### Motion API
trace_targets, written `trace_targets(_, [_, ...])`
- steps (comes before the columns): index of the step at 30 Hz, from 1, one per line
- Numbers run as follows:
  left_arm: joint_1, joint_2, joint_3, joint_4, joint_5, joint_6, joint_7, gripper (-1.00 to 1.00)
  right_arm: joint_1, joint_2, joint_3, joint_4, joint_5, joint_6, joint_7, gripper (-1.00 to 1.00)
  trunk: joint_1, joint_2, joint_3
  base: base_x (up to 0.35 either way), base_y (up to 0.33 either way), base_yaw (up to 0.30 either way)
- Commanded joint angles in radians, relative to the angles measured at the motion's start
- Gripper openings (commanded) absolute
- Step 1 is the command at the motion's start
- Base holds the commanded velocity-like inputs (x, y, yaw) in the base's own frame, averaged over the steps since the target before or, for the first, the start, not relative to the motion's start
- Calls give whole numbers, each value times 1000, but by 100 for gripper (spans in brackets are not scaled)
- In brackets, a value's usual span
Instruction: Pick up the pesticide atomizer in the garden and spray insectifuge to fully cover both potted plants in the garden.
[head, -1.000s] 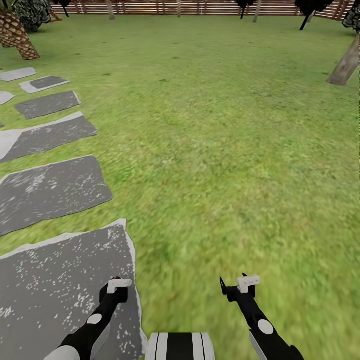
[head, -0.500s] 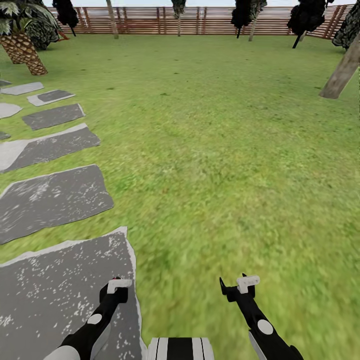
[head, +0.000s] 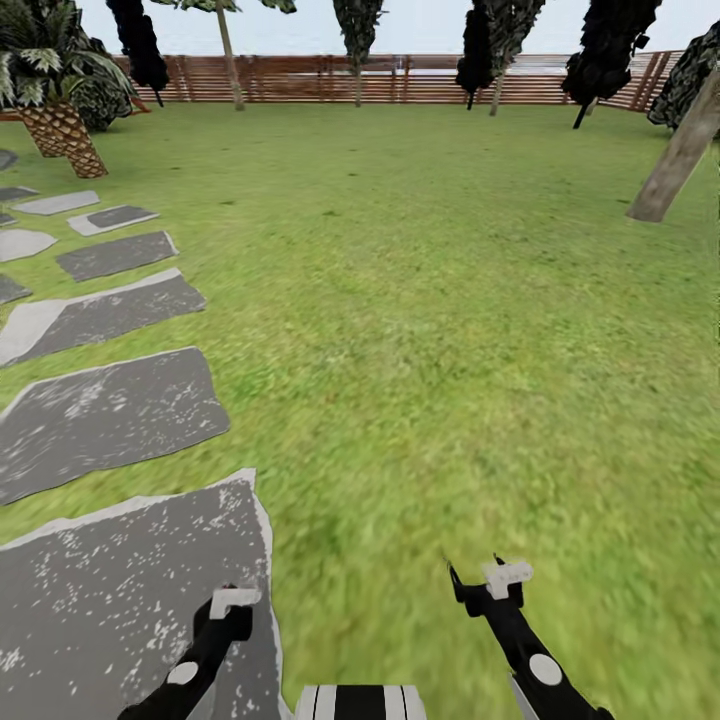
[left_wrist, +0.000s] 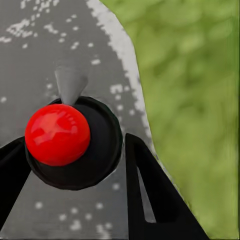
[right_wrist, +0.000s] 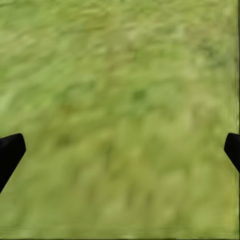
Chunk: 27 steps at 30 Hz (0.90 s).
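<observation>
Lawn (head: 450, 300), about ten stepping stones (head: 110, 415); right gripper (right_wrist: 120, 150) fingers wide, left gripper (left_wrist: 75, 200) spread unclear.

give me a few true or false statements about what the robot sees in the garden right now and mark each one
1. The brown slatted wooden fence runs along the far edge of the green lawn. True.
2. The grey stepping stones lie toward the robot's right. False: they lie toward its left.
3. The right gripper is shut on a sprayer. False: it is open over grass, holding nothing.
4. The left gripper hangs above a grey stone. True.
</observation>
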Motion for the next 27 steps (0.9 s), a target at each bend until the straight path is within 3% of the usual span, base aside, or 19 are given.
trace_targets(1, [12,-1,-1,0,1,-4,2,-100,19,-6,2,1,2,-4,0,100,-1,0,3,0,0,0])
trace_targets(5, [54,-10,1,1,4,-5,7,-100,111,-14,2,3,2,-49,-1,100,-2,1,19,0,0,0])
trace_targets(11, [84,-16,2,0,8,-7,13,-100,181,-12,2,15,1,-108,0,100,-5,2,42,0,0,0])
trace_targets(12, [88,-20,3,2,8,-6,14,-100,210,-16,0,17,1,-157,-1,100,-6,3,46,0,0,0])
trace_targets(16, [120,-20,6,0,9,-7,15,-100,224,-17,-1,72,-1,-194,-2,100,-14,17,60,0,0,0])
trace_targets(27, [143,-18,6,0,8,-8,15,-100,225,-15,-2,105,-2,-209,-3,100,-56,94,94,0,0,0])
